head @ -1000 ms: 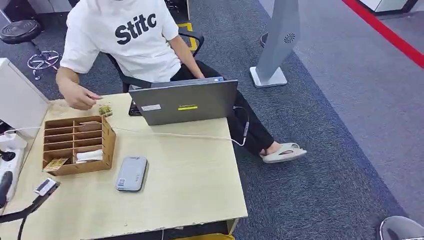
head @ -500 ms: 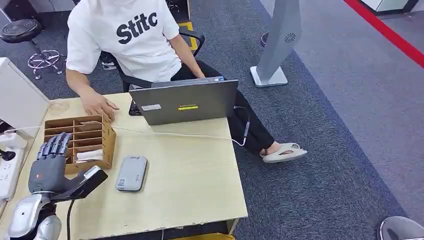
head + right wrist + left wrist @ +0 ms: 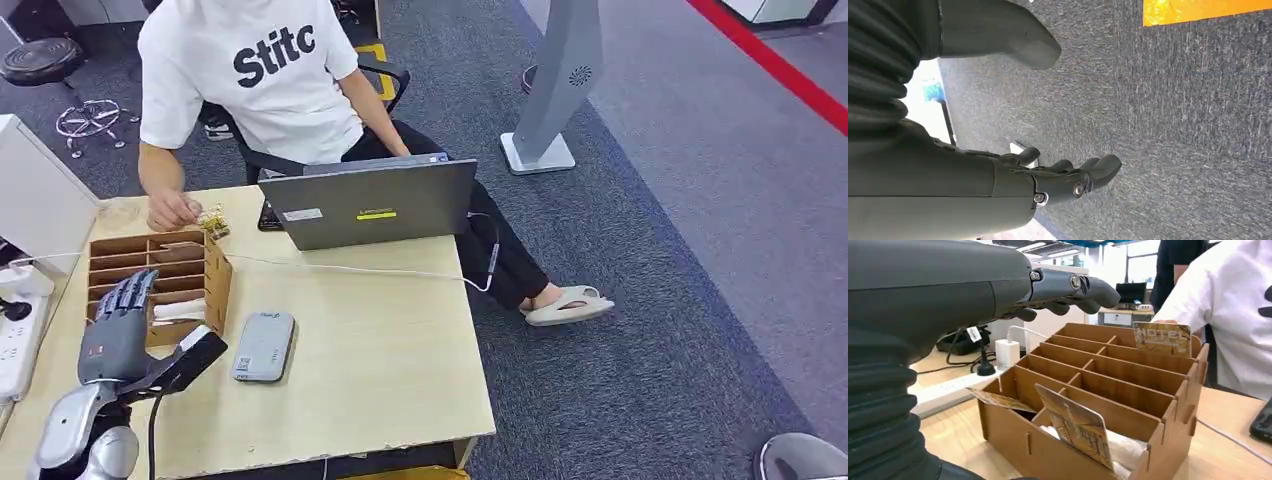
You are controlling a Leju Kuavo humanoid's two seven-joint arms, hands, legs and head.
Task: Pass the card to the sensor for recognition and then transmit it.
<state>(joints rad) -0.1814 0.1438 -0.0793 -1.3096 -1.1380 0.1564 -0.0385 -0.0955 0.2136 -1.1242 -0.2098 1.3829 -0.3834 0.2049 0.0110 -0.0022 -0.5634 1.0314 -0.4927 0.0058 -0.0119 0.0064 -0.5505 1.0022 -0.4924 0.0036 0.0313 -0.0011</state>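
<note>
While the left hand is held open above the desk, fingers extended and nothing gripped, it is seen poised over the near end of the wooden card rack. Just beyond and below the fingers, a card is seen leaning in the rack's nearest compartment, its long axis tilted up out of the slot, with a second card lying flatter beside it. The leaning card is judged the likelier target, reached by a short descent of the left hand. Beside the rack, the grey sensor lies flat on the desk, to the hand's right. The right hand hangs open over the carpet, well apart, so the left is the nearer. At the rack's far end, another card stands near a person's hand.
</note>
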